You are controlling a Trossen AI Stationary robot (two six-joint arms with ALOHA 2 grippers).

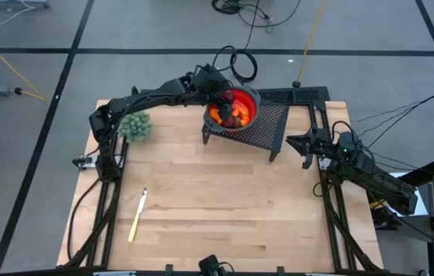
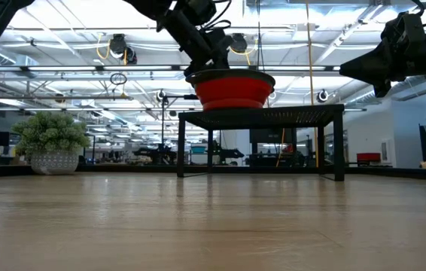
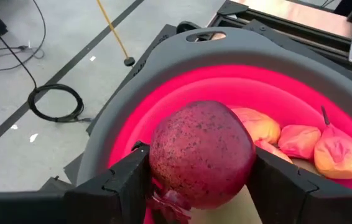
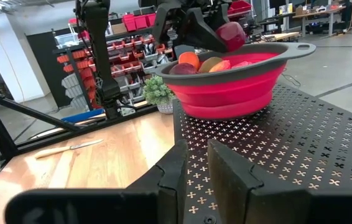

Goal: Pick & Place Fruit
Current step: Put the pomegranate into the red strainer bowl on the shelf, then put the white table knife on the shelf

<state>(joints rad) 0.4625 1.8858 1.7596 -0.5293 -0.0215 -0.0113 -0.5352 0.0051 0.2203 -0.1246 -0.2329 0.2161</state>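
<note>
The left gripper [image 3: 198,180] held a dark red ball fruit [image 3: 202,163] between its fingers, just above the red bowl [image 3: 182,87] on the black mesh stand [image 1: 267,126]; beyond it, orange pieces [image 3: 300,140] already lay inside. This looked like the placing step: next, open and release cleanly. The right gripper [image 1: 292,142] waited beside the stand, fingers nearly together.

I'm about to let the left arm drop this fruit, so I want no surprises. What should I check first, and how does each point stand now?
1. Dark red fruit sits between the left gripper fingers: ok.
2. Fruit is above the red bowl: ok.
3. Bowl sits on the black mesh stand: ok.
4. Room left among the fruits in the bowl: cannot tell.
5. Right gripper waits beside the stand, away from the bowl: ok.
</note>
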